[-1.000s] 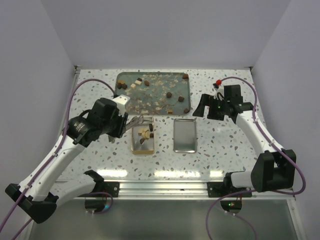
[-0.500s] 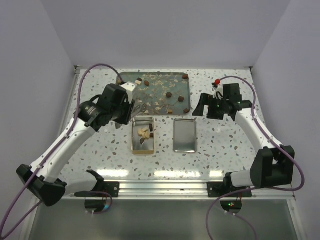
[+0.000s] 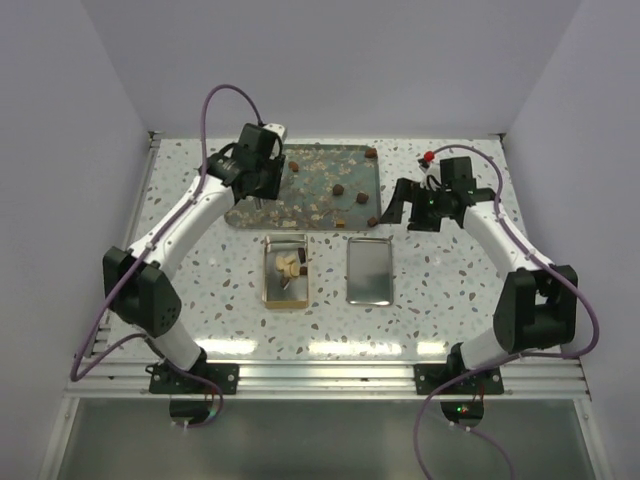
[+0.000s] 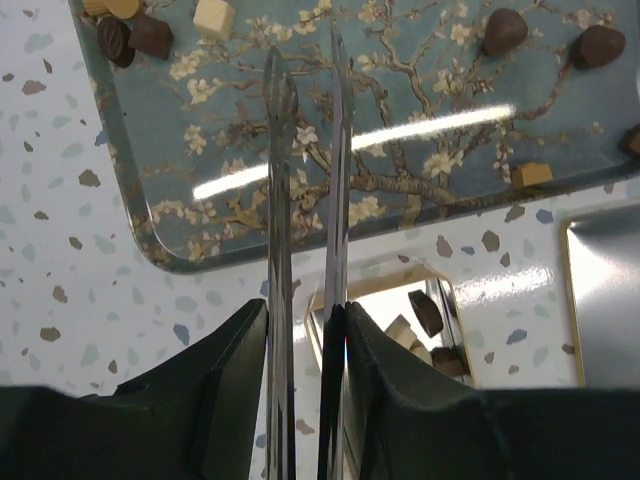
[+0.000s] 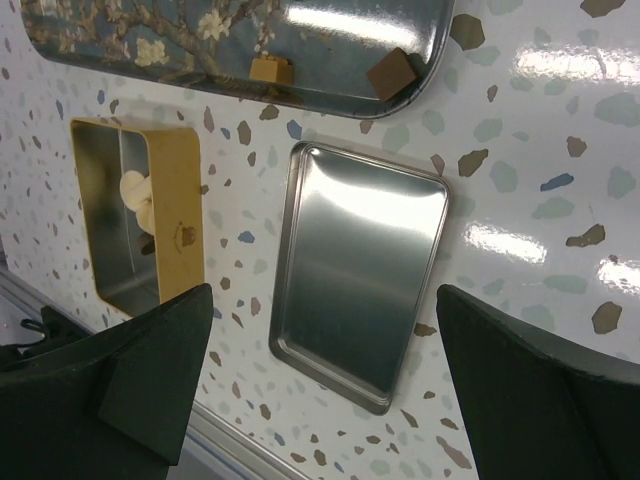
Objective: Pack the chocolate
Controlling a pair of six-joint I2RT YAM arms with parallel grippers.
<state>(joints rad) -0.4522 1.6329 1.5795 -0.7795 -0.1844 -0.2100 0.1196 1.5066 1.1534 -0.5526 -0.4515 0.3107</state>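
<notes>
From above, a flower-patterned tray lies at the far side of the speckled table. Several chocolates are scattered over its right half and along its right edge. Just in front of the tray stands a gold tin with a few pieces already inside. Its silver lid lies beside it on the right, apart from it. The left gripper hangs over the left part of the tray. The right gripper is just off the tray's right front corner, its fingers spread wide.

In the left wrist view, the left gripper has long thin blades that point out over the tray. Only a narrow gap separates them, and nothing is between them. Dark chocolates and a cream one sit in the tray's far left corner. Two more dark ones lie at the far right, and a tan square lies near the front edge. Below, the tin shows a dark and a cream piece inside, and the lid is at the right edge.

In the right wrist view, the right gripper stands wide open and empty above the lid. Two chocolates, one tan and one brown, rest near the edge of the tray. The tin lies to the left with a cream piece inside.
</notes>
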